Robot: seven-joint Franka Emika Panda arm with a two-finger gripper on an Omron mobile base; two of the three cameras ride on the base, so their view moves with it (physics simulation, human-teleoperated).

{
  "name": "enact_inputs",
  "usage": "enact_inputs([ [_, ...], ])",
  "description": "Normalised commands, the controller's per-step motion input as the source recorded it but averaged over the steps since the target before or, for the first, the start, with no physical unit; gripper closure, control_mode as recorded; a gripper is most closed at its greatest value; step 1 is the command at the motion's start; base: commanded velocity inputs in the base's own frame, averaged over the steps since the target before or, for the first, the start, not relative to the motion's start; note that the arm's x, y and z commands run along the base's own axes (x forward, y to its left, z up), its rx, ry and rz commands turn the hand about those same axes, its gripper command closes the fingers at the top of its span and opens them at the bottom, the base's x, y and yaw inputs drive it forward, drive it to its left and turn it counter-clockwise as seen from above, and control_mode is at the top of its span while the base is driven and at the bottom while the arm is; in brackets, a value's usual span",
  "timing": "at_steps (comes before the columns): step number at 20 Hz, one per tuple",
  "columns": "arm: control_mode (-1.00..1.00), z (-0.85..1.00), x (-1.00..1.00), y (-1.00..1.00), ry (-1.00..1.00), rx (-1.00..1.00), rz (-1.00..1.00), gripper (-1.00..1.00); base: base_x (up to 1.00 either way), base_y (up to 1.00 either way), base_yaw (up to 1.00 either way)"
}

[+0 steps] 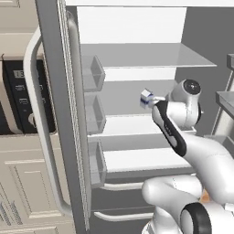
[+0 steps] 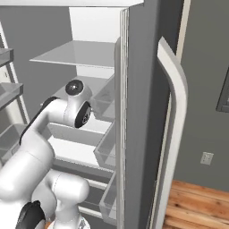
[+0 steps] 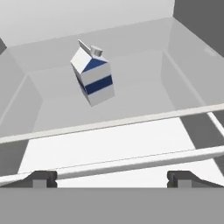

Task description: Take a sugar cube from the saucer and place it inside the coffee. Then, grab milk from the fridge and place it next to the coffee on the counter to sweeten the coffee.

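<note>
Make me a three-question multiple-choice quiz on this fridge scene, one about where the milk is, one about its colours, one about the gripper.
1. Where does the milk carton stand?
A. on a shelf inside the fridge
B. in a door bin
C. on the floor

2. What colour is the band on the carton?
A. red
B. blue
C. green

3. How is the gripper?
A. shut on the carton
B. open, short of the carton
C. shut on a shelf edge

Answers:
1. A, the hand view shows it on a grey, see-through shelf, walls around it.
2. B, a dark blue band crosses its white sides.
3. B, the two fingertips stand wide apart at the bottom of the hand view, the carton well beyond them.
</note>
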Motion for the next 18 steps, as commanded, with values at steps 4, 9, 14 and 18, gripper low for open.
enact_inputs([
  [4,-1.0,0.0,0.41,0.0,0.0,0.0,0.03,-1.0,0.0,0.0,0.0],
  [9,-1.0,0.0,0.5,0.0,0.0,0.0,0.02,-1.0,0.0,0.0,0.0],
  [14,-1.0,0.0,0.44,0.0,0.02,0.0,0.02,-1.0,0.0,0.0,0.0],
  [18,-1.0,-0.12,0.45,0.0,0.01,0.0,0.03,-1.0,0.0,0.0,0.0],
])
